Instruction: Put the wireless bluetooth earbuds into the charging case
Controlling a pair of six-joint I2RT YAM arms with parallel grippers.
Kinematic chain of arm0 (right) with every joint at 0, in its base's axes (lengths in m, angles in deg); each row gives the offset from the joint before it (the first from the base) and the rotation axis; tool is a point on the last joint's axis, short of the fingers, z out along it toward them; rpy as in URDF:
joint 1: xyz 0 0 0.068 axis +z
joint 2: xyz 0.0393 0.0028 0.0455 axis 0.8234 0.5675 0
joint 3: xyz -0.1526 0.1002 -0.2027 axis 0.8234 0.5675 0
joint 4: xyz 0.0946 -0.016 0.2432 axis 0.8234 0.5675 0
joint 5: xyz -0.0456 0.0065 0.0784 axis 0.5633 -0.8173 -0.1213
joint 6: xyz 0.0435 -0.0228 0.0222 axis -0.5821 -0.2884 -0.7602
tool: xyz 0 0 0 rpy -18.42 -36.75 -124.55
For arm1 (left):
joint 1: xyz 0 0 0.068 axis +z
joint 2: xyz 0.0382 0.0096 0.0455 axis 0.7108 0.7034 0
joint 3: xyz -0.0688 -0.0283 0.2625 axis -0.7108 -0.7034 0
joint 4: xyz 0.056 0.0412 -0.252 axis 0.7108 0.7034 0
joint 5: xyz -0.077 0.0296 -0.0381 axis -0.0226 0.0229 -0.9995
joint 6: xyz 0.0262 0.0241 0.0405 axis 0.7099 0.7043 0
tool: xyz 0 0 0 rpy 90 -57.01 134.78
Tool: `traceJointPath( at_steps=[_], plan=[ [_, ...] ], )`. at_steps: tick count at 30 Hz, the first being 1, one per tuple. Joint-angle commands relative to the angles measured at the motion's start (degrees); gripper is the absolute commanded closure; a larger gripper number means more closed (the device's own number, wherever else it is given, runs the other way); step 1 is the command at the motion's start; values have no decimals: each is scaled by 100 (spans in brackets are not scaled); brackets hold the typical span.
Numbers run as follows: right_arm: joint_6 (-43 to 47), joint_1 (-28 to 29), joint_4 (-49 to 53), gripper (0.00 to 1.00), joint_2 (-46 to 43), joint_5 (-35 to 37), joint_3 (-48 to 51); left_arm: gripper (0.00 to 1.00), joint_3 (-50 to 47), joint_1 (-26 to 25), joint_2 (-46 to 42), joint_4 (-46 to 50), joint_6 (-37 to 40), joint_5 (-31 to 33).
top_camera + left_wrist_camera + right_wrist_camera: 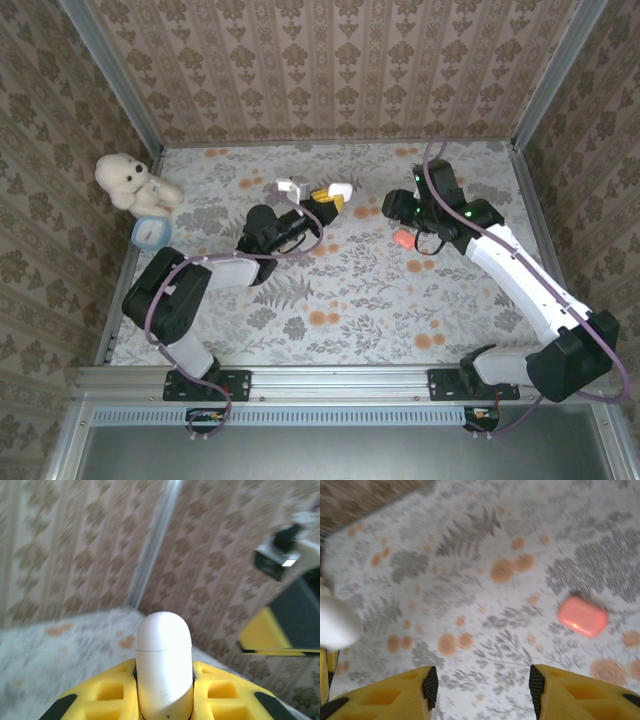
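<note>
Through my left wrist camera I see the left gripper point(164, 692) clamped on a white pebble-shaped plastic charging case point(164, 655). The case sticks out level with its lid seam closed, a detail too small to make out overhead. My right wrist camera shows the right gripper point(482, 685) with its fingers spread, holding nothing, above the floral tablecloth point(470, 580). An orange-red rounded case point(582, 616) lies on the cloth ahead, off to one side.

Soft, even light, faint shadows — wrist views blurry, soft-focused near the edges; top view sharp.
</note>
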Motion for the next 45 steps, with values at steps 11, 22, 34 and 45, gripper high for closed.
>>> traceJointPath(
  at_steps=[11, 22, 34, 45],
  plan=[
    [-509, -39, -279, 43, -800, 582, 1146, 91, -450, -55, 1459, 530, -1069, 1427],
    [-435, -172, -284, 36, -874, 522, 1167, 57, -576, 78, 1448, 1246, -1106, 1610],
    [-17, -675, -81, 0, -1198, 634, 929, 0, 102, 424, -1332, 5781, 575, 3181],
    [1757, -1058, -2493, 0, -800, 3593, 2394, 0, -631, 1771, -3326, 5246, 3262, 4314]
  ],
)
